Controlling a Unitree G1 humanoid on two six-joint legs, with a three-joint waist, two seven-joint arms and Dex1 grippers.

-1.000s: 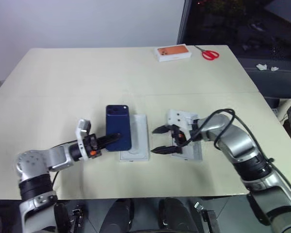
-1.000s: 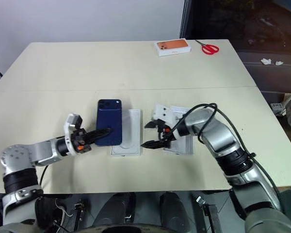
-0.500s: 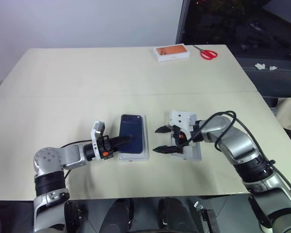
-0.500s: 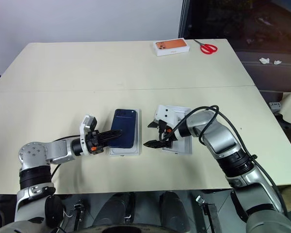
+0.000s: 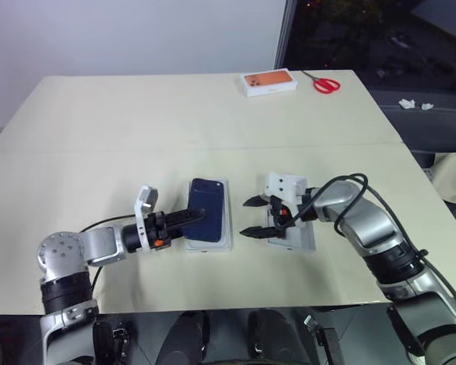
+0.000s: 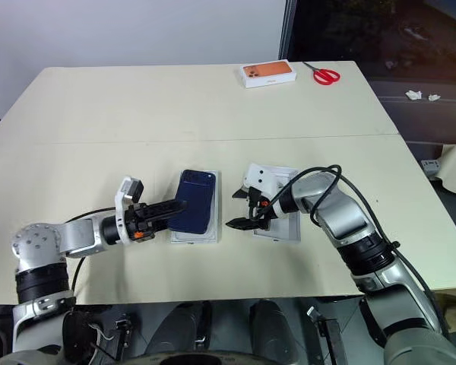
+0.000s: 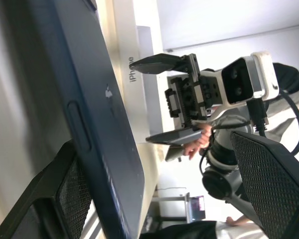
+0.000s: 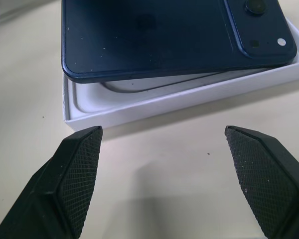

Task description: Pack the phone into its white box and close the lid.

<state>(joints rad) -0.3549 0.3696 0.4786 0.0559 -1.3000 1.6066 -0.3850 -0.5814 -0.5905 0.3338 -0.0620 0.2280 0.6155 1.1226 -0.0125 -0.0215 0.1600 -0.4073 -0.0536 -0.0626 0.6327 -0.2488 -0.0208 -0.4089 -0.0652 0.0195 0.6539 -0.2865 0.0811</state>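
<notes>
The dark navy phone (image 5: 207, 209) lies back up and slanted on the white box (image 5: 222, 242), one long edge riding on the rim with the tray floor showing beneath it (image 8: 119, 89). My left gripper (image 5: 196, 217) is open at the phone's near left side; its fingers (image 7: 65, 199) stand wide apart, with the phone's edge between them. My right gripper (image 5: 251, 217) is open and empty just right of the box, pointing at it. Under the right wrist the white lid (image 5: 298, 239) rests on the table.
A white box with an orange phone picture (image 5: 270, 82) and red-handled scissors (image 5: 328, 84) lie at the table's far right. The table's front edge runs close below both arms.
The left gripper carried the phone rightward from beside the box onto it, then opened. The phone now lies on the box. The right gripper has held still.
</notes>
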